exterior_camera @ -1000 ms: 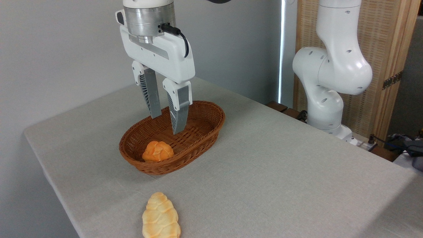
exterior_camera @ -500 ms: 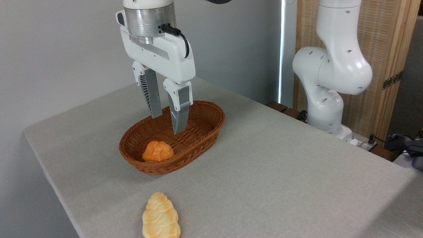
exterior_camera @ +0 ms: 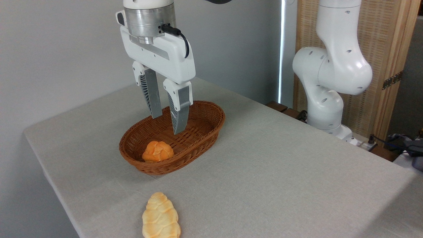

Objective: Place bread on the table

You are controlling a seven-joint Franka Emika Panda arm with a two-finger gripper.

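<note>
The bread (exterior_camera: 158,151) in the basket (exterior_camera: 211,114) looks light and soft; grip its round sides gently. The gripper (exterior_camera: 167,124) above the basket is fully open, empty.

orange bread (exterior_camera: 158,151), brown woven basket (exterior_camera: 205,132)

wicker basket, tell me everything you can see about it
The basket is a shallow oval of brown woven wicker with a thick braided rim and a flat woven floor. It sits upright on the grey cloth table, towards the far left part. One small orange bun lies inside at its near end; the rest of the floor is bare. The open tool hangs above its middle without touching it. A pale braided loaf lies apart on the cloth in front.
</note>
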